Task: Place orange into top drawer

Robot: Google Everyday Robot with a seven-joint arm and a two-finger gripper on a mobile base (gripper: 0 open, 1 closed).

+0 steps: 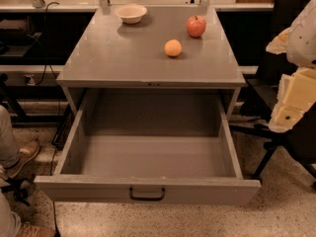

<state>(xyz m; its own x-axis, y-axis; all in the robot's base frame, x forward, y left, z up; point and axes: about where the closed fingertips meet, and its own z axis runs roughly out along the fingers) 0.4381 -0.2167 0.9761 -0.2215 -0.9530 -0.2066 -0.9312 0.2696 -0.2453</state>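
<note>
The orange [173, 48] sits on the grey cabinet top [123, 53], right of centre and well back from the front edge. The top drawer [148, 189] is pulled fully open toward me. Its inside is bare and its black handle [146, 195] is at the middle of the front panel. My gripper [292, 102] shows as cream-white parts at the right edge, beside the cabinet and level with the drawer's right side. It is far from the orange and holds nothing that I can see.
A red apple [196, 26] stands behind and to the right of the orange. A pale bowl [131, 13] sits at the back left of the top. A person's shoe [22, 157] is at the left on the floor. A black chair base [269, 149] is at the right.
</note>
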